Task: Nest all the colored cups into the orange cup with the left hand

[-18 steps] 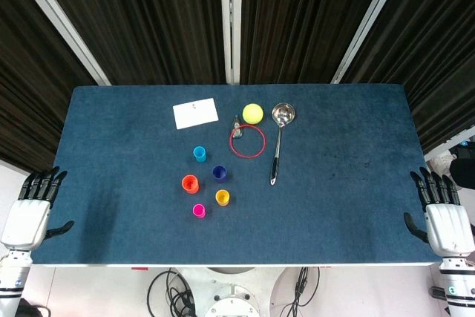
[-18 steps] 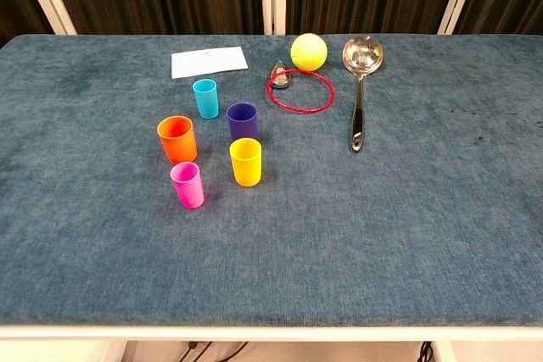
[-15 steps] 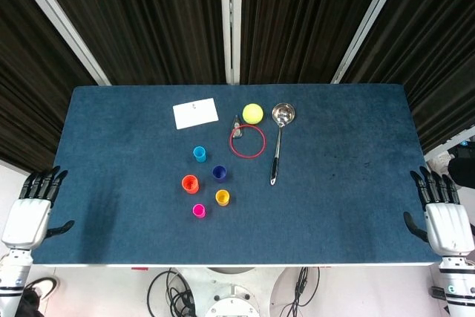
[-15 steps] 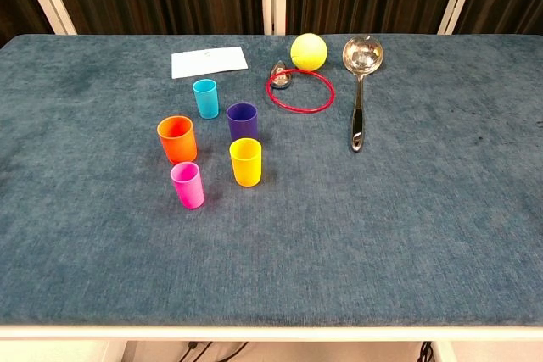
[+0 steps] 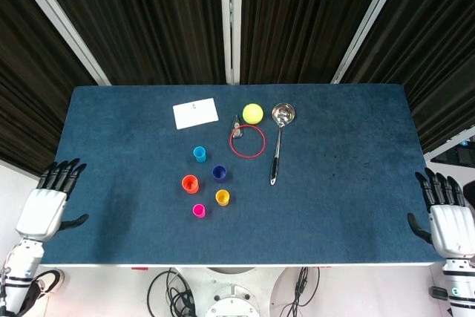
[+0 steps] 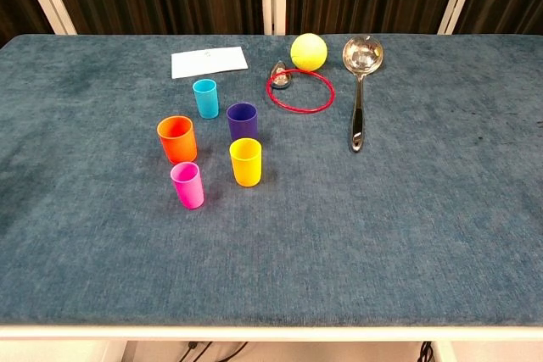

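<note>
Several small cups stand upright and apart on the blue table: the orange cup point(image 5: 190, 183) point(image 6: 177, 139), a cyan cup point(image 5: 199, 154) point(image 6: 205, 97), a purple cup point(image 5: 219, 173) point(image 6: 242, 121), a yellow cup point(image 5: 222, 197) point(image 6: 246, 161) and a pink cup point(image 5: 199, 211) point(image 6: 187, 185). My left hand point(image 5: 50, 204) hangs open off the table's left front corner, far from the cups. My right hand point(image 5: 447, 221) is open beyond the right front corner. Neither hand appears in the chest view.
Behind the cups lie a white card point(image 5: 196, 113) point(image 6: 209, 62), a red ring point(image 5: 246, 141) point(image 6: 300, 91) with a small metal clip point(image 6: 280, 73) at its edge, a yellow ball point(image 5: 253, 113) point(image 6: 309, 51) and a steel ladle point(image 5: 278, 137) point(image 6: 360, 82).
My left hand has shifted right and slightly up, closer to the table's edge. My right hand has barely moved. The cups have not moved.
</note>
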`<state>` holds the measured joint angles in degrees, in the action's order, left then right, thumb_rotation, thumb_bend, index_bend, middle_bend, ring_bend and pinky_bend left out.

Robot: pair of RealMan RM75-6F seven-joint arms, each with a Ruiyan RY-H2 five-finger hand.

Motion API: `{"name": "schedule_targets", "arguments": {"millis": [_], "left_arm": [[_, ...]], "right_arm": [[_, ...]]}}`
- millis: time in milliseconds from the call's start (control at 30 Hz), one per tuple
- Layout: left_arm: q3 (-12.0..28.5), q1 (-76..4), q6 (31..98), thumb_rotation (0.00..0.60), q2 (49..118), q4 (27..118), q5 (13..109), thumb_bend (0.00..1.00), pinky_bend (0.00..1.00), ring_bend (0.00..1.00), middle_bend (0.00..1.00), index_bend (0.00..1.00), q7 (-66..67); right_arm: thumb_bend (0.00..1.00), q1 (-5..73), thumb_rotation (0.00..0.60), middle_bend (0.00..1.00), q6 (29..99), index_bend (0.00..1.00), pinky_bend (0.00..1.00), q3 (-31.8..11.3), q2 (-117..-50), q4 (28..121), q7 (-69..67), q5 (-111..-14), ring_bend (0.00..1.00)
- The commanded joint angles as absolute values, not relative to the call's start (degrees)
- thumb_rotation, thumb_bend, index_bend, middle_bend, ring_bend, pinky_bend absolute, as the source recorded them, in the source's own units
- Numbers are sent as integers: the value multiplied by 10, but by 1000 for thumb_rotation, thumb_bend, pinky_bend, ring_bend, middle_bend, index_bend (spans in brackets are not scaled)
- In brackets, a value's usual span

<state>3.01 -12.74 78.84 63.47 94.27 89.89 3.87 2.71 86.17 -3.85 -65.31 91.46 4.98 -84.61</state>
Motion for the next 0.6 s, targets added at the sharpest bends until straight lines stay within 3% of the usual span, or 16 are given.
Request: {"name": "schedule_targets", "arguments": {"millis": [33,267,600], "left_arm": [[55,-181,735,600,603,1002,909,0,15,0,5,52,64],[103,-298,599,600,624,1059,874,5,60,10,45,61,128],[162,-452,457,600,730,1022,739,33,75,78,99,80,198]], "right_arm": [[286,28,600,0,859,0,0,-40,-653,915,49,-843,0],[287,30,600,0,854,0,0,-39,-658,911,45,-843,0],[286,23,600,0,858,0,0,-41,-658,895,17,-835,0]]}}
